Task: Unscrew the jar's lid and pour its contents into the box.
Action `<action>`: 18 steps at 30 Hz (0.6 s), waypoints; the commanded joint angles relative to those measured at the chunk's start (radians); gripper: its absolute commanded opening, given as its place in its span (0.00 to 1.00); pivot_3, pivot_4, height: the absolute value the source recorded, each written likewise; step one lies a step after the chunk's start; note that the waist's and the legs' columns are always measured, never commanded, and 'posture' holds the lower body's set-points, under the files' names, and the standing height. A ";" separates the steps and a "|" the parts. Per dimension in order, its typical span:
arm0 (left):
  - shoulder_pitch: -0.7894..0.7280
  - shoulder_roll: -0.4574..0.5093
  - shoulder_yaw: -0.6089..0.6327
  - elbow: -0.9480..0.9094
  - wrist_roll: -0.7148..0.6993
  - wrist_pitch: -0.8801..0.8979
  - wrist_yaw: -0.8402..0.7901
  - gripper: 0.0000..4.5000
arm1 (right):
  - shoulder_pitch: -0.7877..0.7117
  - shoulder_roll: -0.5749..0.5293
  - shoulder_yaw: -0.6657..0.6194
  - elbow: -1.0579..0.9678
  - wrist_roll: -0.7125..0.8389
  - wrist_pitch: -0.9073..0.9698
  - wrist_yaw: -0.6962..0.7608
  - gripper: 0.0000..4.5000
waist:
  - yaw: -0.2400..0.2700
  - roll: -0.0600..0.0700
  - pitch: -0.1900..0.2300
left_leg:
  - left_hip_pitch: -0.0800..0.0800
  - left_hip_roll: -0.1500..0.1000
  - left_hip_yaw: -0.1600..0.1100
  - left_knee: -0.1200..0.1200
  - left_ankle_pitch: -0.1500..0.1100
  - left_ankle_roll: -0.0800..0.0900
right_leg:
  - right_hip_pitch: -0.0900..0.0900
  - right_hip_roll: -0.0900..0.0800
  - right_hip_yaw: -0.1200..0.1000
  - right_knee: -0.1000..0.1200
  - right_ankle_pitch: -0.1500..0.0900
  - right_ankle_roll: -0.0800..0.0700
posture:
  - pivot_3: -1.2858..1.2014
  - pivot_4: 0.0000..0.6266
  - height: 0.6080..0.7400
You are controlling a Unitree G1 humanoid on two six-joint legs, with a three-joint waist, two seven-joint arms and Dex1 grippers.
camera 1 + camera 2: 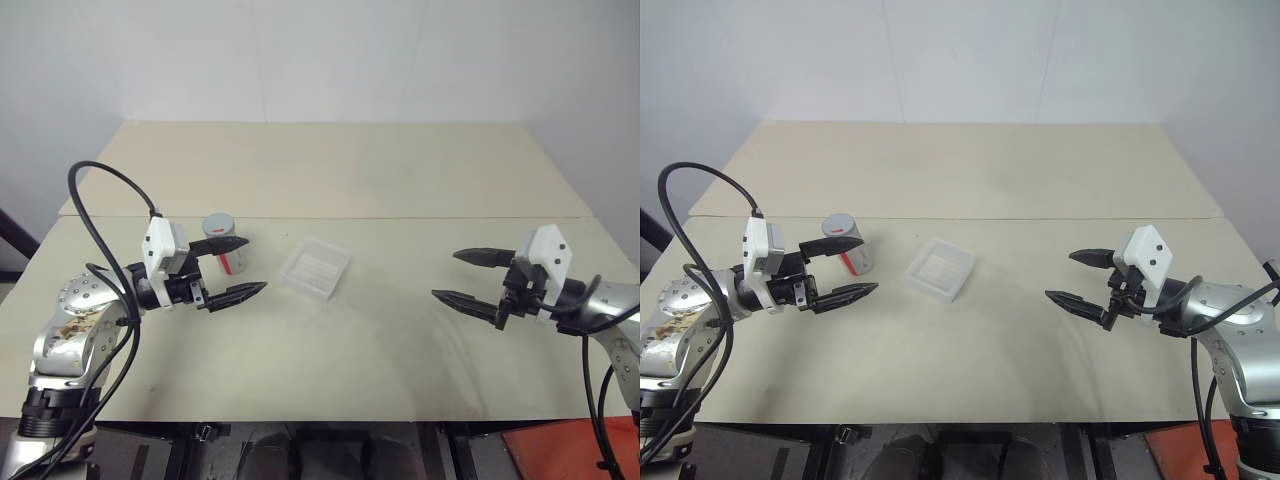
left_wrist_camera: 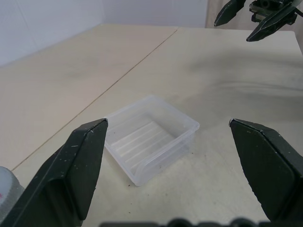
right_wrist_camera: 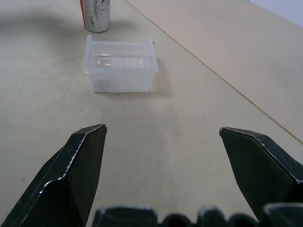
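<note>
The jar (image 1: 224,252), silver with a red mark, stands upright on the table's left side with the grey lid (image 1: 218,224) on it. My left gripper (image 1: 256,264) is open and empty, pointing level toward the box. The jar stands outside its jaws, just beyond the far finger (image 1: 225,243), and its lid edge (image 2: 6,188) shows beside that finger in the left wrist view. The box (image 1: 315,268) lies a little right of the jar, clear and shallow, with nothing visible inside. My right gripper (image 1: 445,275) hovers open and empty on the right, facing the box (image 3: 120,64) and the jar (image 3: 96,14).
Two beige tabletops (image 1: 330,170) meet at a seam running across behind the jar and box. A white wall stands behind the far edge. The near edge runs along the bottom, with an orange-red patch (image 1: 560,450) on the floor at the lower right. Black cables loop off both arms.
</note>
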State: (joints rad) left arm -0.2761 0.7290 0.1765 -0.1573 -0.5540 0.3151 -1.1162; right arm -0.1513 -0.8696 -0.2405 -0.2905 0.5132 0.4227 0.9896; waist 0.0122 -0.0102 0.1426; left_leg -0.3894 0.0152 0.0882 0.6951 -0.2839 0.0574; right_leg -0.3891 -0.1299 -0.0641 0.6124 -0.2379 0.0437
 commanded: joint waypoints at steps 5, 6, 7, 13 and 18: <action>-0.013 0.004 0.013 -0.022 -0.022 0.004 0.001 0.99 | -0.019 -0.011 -0.030 -0.009 0.005 -0.014 -0.002 0.99 | 0.000 0.000 0.000 | 0.000 0.000 0.000 0.000 0.000 0.000 | 0.000 0.000 0.000 0.000 0.000 0.000 | 0.52 0.24 1.00; -0.012 0.005 0.014 -0.022 -0.022 0.004 0.000 0.99 | -0.019 -0.010 -0.030 -0.010 0.005 -0.013 -0.002 0.99 | 0.000 0.000 0.000 | 0.000 0.000 0.000 0.000 0.000 0.000 | 0.000 0.000 0.000 0.000 0.000 0.000 | 0.52 0.24 1.00; -0.012 0.005 0.014 -0.022 -0.023 0.004 0.000 0.99 | -0.019 -0.010 -0.029 -0.011 0.005 -0.013 -0.002 0.99 | 0.000 0.000 0.000 | 0.000 0.000 0.000 0.000 0.000 0.000 | 0.000 0.000 0.000 0.000 0.000 0.000 | 0.52 0.24 1.00; -0.006 -0.005 0.010 -0.033 -0.022 0.011 0.019 0.99 | -0.020 -0.008 -0.028 -0.012 0.007 -0.012 -0.002 0.99 | 0.000 0.000 0.000 | 0.000 0.000 0.000 0.000 0.000 0.000 | 0.000 0.000 0.000 0.000 0.000 0.000 | 0.52 0.24 1.00; 0.057 -0.070 -0.011 -0.138 -0.026 0.065 0.128 0.99 | -0.022 -0.006 -0.025 -0.010 0.008 -0.014 -0.001 0.99 | 0.000 0.000 0.000 | 0.000 0.000 0.000 0.000 0.000 0.000 | 0.000 0.000 0.000 0.000 0.000 0.000 | 0.52 0.24 1.00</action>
State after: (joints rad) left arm -0.2323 0.6714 0.1718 -0.2329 -0.5556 0.3580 -1.0345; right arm -0.1543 -0.8696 -0.2405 -0.2901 0.5134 0.4227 0.9905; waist 0.0121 -0.0102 0.1426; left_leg -0.3896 0.0154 0.0881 0.6949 -0.2839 0.0574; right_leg -0.3890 -0.1300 -0.0639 0.6125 -0.2379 0.0437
